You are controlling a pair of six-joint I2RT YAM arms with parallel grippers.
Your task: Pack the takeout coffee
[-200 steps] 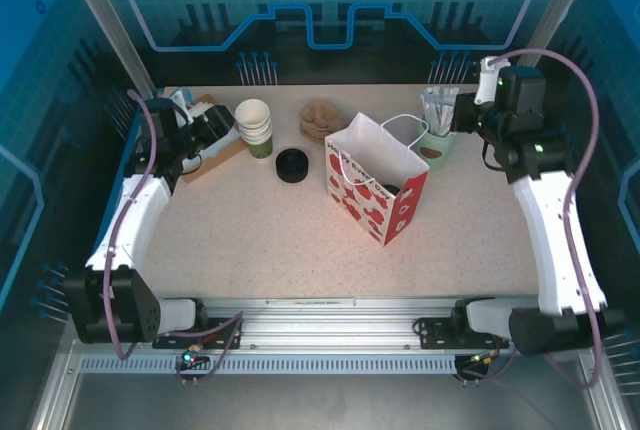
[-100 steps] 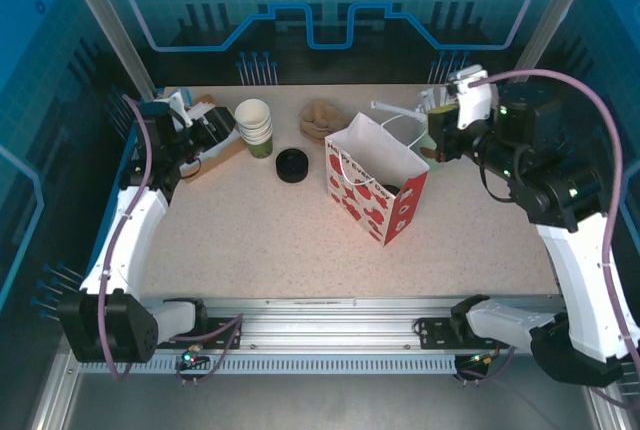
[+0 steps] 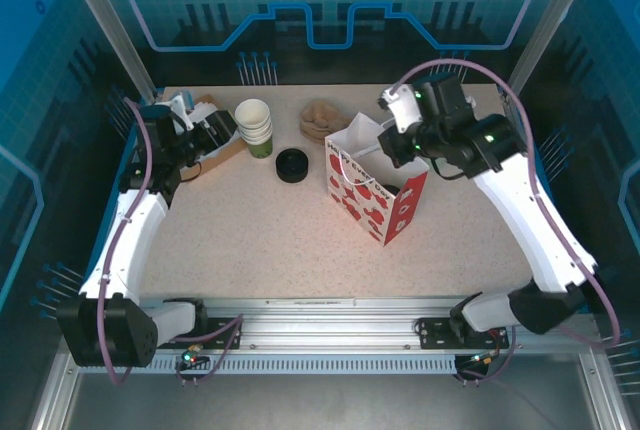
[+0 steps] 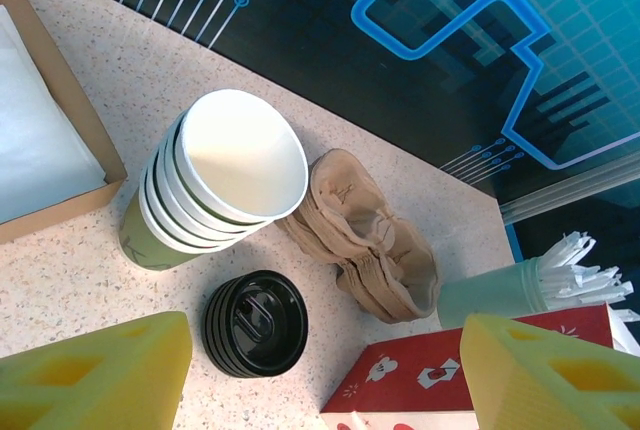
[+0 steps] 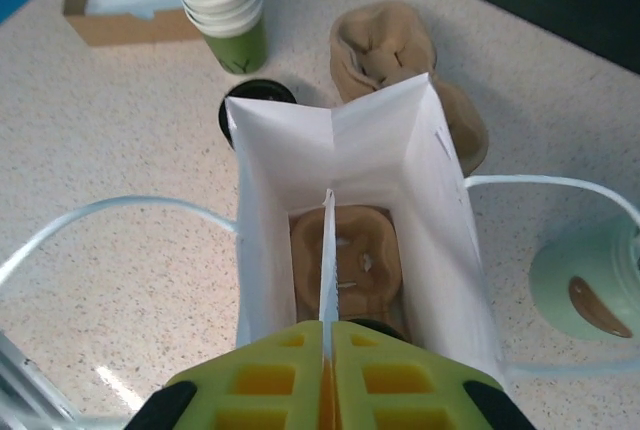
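Note:
The white paper bag with red prints (image 3: 375, 195) stands open mid-table. Looking down into it in the right wrist view, a brown pulp carrier (image 5: 360, 255) lies at the bottom. Beside it shows a sliver of the takeout coffee's black lid (image 5: 385, 327), mostly hidden behind my fingers. My right gripper (image 5: 328, 335) hangs over the bag's mouth (image 3: 395, 140), shut on a thin white wrapped straw (image 5: 327, 250) that points down into the bag. My left gripper (image 4: 320, 380) hovers open at the far left (image 3: 215, 130), holding nothing.
A stack of lidless green cups (image 3: 255, 127), a low stack of black lids (image 3: 292, 164) and a pile of brown carriers (image 3: 320, 118) sit to the left of the bag. A mint cup of straws (image 5: 590, 275) stands to its right. A cardboard box (image 4: 40, 150) lies far left.
My right arm swung from the straw cup at the back right to above the bag, bringing a straw. The left arm shifted only slightly.

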